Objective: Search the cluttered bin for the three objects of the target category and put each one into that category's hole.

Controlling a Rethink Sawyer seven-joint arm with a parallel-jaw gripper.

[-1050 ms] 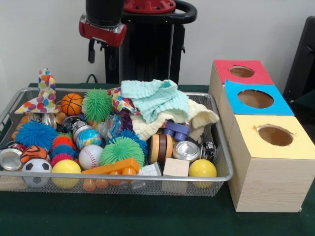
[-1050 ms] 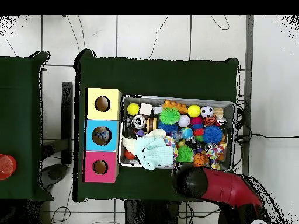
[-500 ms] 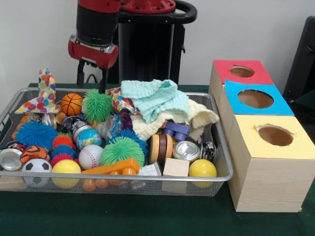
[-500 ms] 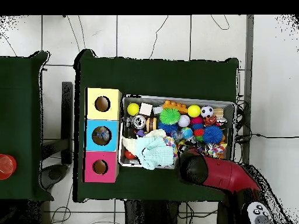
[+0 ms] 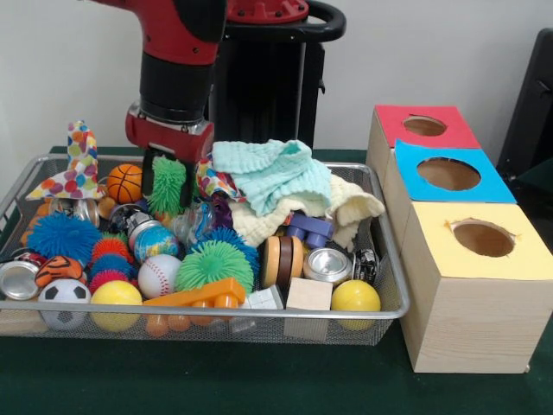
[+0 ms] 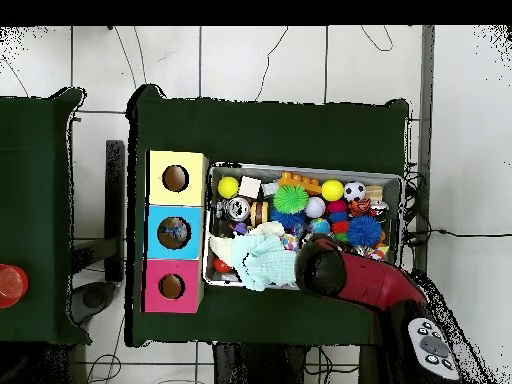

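End effector [image 5: 168, 183] down in wire bin [image 5: 390, 285], fingers either side of green spiky ball [image 5: 168, 185], spread, not clenched yet.

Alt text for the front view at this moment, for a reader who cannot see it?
The red arm's tool straddles a green spiky ball at the back of a wire bin crowded with balls, cloths and toys. Three wooden boxes with red, blue and yellow holed tops stand beside the bin.
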